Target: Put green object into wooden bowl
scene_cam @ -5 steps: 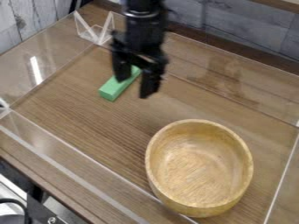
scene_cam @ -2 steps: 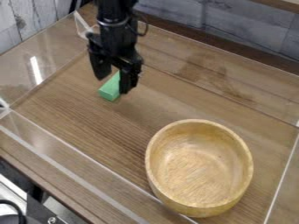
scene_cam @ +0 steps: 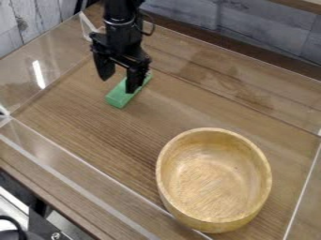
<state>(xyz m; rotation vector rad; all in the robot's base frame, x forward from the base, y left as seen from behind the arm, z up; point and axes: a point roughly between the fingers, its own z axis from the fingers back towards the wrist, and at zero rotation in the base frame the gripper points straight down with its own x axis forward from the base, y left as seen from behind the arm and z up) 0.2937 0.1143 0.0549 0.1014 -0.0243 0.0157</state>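
A: Surfaces?
B: Table (scene_cam: 189, 103) is dark wood-grain, smooth, slight sheen. Clear glossy walls (scene_cam: 56, 52) around it, look like acrylic.
A: Parts?
B: Wooden bowl (scene_cam: 215, 178) is light tan, visible grain, thick rim, satin finish. Green object (scene_cam: 124, 93) is bright, flat-colored, matt; plastic or painted wood, can't tell. Gripper (scene_cam: 119, 72) is black, matt, looks plastic or coated metal.

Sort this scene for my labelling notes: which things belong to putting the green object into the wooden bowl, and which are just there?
Belongs to the job:
- green block, flat on the table
- wooden bowl, empty
- gripper, jaws open over the block

Just there:
- wooden table
- clear plastic wall round it
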